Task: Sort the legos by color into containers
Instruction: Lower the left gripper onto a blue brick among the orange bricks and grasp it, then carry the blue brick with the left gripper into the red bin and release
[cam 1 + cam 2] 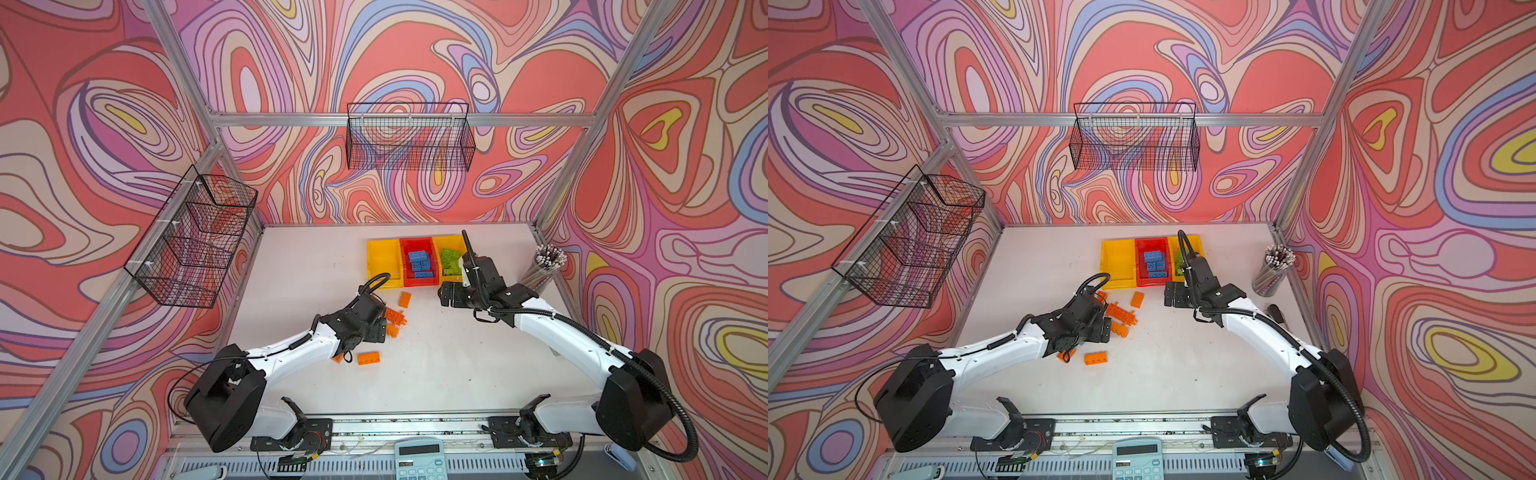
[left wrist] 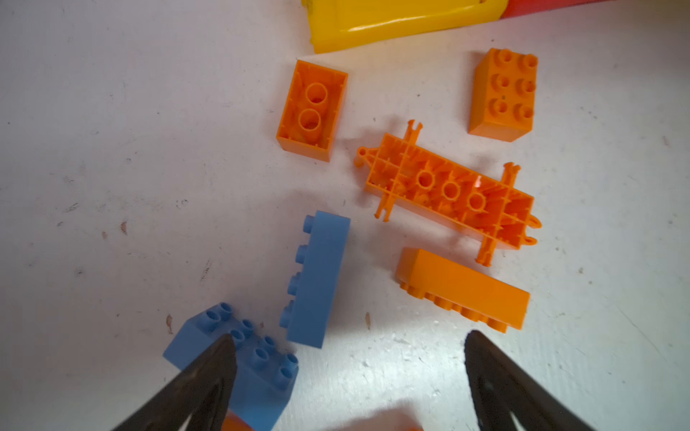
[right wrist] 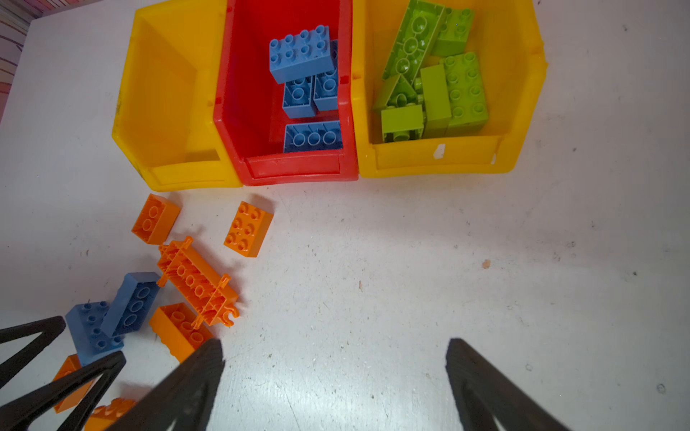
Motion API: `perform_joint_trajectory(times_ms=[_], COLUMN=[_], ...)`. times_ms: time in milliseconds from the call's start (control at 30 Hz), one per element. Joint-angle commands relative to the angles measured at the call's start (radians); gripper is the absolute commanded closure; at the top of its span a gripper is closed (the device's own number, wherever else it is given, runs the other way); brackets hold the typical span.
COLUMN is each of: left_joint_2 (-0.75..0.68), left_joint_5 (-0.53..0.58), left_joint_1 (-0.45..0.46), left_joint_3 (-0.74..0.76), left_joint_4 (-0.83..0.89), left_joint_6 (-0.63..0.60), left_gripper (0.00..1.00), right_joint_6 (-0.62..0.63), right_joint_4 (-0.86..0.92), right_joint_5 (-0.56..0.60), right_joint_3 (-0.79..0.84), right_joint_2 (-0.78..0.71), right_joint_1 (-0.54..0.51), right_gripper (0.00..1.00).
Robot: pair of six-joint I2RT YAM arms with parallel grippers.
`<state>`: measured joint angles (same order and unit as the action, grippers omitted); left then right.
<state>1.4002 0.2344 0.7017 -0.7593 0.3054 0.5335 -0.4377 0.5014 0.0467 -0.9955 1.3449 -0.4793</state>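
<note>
You are holding the left gripper low over the loose pile, its jaws standing wide apart with nothing between them. One finger is overlapping a studded blue brick, though I cannot tell whether it is touching. A second blue brick is lying on its side just beside that one, and orange pieces are resting near it on the white table: the long jagged orange piece turned underside up, an upside-down orange brick, a studs-up orange brick and a long orange brick lying on its side. Your right gripper is hovering over bare table in front of the three bins, its jaws also spread and gripping nothing. The bins are sitting side by side, walls touching: the left yellow bin, the red bin carrying blue bricks, and the right yellow bin carrying lime green bricks.
</note>
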Motion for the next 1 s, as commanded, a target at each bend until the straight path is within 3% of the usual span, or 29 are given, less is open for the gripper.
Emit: perform_joint_trajectory(times_ms=[0, 300, 400, 533, 633, 833, 967], left_joint_2=[0.041, 0.147, 0.183, 0.203, 0.212, 0.198, 0.176], left_joint_5=[-0.015, -0.053, -0.068, -0.073, -0.066, -0.051, -0.050], left_joint_1=[-0.026, -0.069, -0.076, -0.076, -0.076, -0.076, -0.076], left_joint_3=[-0.019, -0.066, -0.078, -0.084, -0.084, -0.115, -0.183], left_joint_4=[-0.015, -0.034, -0.025, -0.016, -0.009, 0.050, 0.096], left_joint_6=[-0.036, -0.076, -0.078, -0.068, -0.064, -0.066, -0.066], left_gripper=[0.10, 0.24, 0.34, 0.59, 0.67, 0.98, 0.99], right_joint_6=[0.004, 0.011, 0.007, 0.018, 0.016, 0.004, 0.013], right_joint_4=[0.003, 0.027, 0.020, 0.036, 0.038, 0.017, 0.027], right_joint_5=[0.014, 0.026, 0.031, 0.044, 0.053, 0.044, 0.040], right_joint_3=[0.023, 0.036, 0.052, 0.052, 0.060, 0.105, 0.108], right_joint_2=[-0.034, -0.073, -0.091, -0.097, -0.108, -0.148, -0.162], right_joint_1=[-0.005, -0.004, -0.004, -0.005, -0.005, -0.004, -0.005], right_gripper=[0.02, 0.02, 0.02, 0.02, 0.02, 0.02, 0.02])
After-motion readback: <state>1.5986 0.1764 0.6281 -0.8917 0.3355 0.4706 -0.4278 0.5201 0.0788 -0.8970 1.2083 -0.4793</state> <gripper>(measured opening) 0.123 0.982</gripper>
